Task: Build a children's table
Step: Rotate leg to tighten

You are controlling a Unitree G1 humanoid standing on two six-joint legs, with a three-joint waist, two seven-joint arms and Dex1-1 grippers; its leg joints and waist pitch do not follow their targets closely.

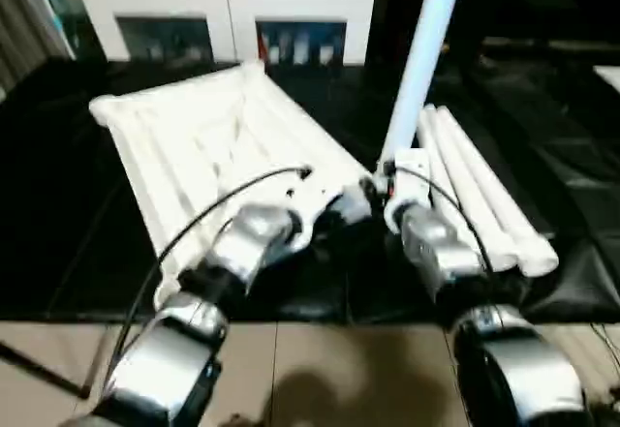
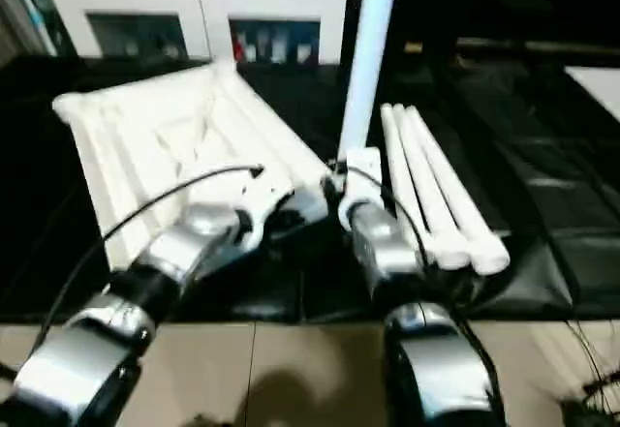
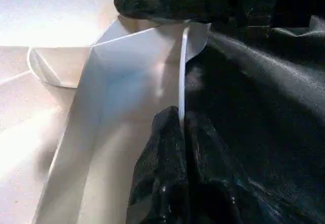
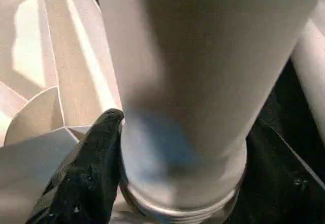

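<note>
Right wrist view | smooth tapered white tube leg (image 4: 203, 82) | ribbed tabletop (image 1: 203, 137)

Black sheet (image 1: 58, 204) under tabletop (image 1: 203, 146), three legs (image 1: 484, 195)

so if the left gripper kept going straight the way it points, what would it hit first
Probably the base of the upright leg held by the right gripper. The left gripper, pinching the tabletop rim, points toward that corner; depth is unclear.

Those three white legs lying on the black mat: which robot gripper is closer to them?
Right. The right gripper holds an upright leg just beside the spare legs; the left gripper grips the tabletop rim, farther away.
</note>
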